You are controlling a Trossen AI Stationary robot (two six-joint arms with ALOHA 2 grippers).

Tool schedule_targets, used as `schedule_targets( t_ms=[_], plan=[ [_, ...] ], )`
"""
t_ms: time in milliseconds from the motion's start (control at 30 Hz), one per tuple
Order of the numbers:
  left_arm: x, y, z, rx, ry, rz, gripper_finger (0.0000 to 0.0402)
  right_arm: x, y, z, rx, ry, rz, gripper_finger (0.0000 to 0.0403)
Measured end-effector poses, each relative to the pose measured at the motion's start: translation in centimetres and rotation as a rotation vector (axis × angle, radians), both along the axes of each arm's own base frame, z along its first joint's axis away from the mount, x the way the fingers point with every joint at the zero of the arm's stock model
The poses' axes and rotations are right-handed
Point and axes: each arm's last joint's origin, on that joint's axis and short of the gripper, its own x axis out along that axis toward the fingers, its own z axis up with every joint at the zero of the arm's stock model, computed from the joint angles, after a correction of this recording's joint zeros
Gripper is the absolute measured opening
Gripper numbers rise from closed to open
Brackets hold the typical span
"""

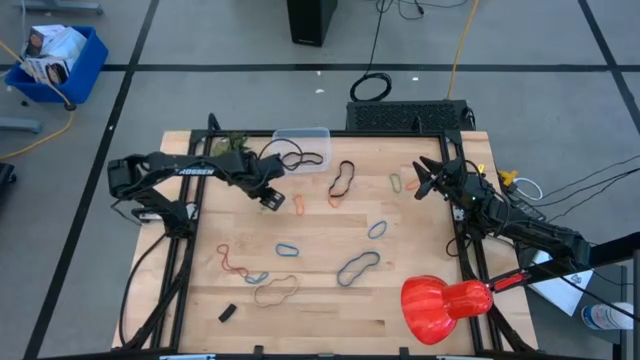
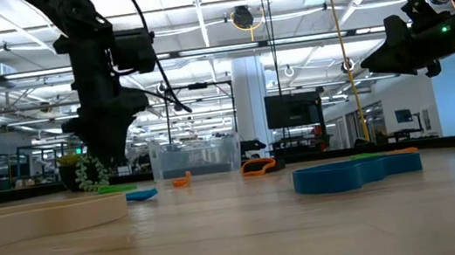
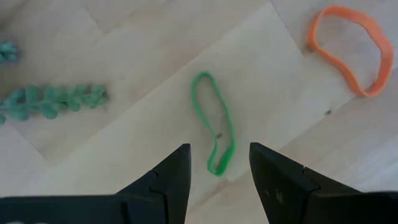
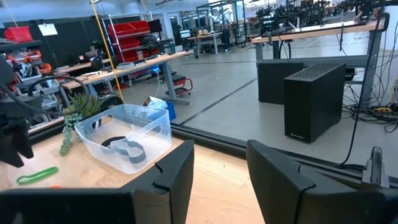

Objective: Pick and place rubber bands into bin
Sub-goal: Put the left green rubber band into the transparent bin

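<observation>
Wooden table (image 1: 420, 300) with rubber bands (image 1: 342, 180) scattered across it; workshop benches behind. Bin (image 1: 303, 147) at 12 o'clock edge, black band inside. Left gripper (image 3: 219, 177), fingers apart, over a green band (image 3: 214, 124). Right gripper (image 4: 219, 171) raised at 3 o'clock, fingers apart.

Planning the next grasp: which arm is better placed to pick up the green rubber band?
Left. The left gripper hangs right over the green rubber band, fingers open astride it. The right gripper waits across the table.
</observation>
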Motion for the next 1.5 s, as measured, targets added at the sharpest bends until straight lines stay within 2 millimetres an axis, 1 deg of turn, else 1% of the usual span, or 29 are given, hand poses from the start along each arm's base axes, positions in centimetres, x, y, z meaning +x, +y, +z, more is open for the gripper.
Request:
schedule_targets(
  t_ms=[233, 567, 667, 1333, 1500],
  plan=[
    [-0.1, -0.1, -0.8, 0.0, -0.026, 0.017, 0.017, 0.0, 0.0, 0.0, 0.0, 0.0, 0.0, 0.0141],
    [0.4, -0.8, -0.8, 0.023, -0.051, 0.0, 0.017, 0.0, 0.0, 0.0, 0.0, 0.0, 0.0, 0.0141],
    [0.5, -0.8, -0.7, 0.055, -0.047, 0.007, 0.017, 0.0, 0.0, 0.0, 0.0, 0.0, 0.0, 0.0141],
    [0.5, -0.8, -0.8, 0.046, -0.051, 0.047, 0.017, 0.0, 0.0, 0.0, -0.002, 0.002, 0.0, 0.0141],
    [-0.3, -1.1, -2.1, 0.022, -0.038, 0.045, 0.017, 0.0, 0.0, 0.0, -0.007, 0.008, 0.0, 0.0141]
  ],
)
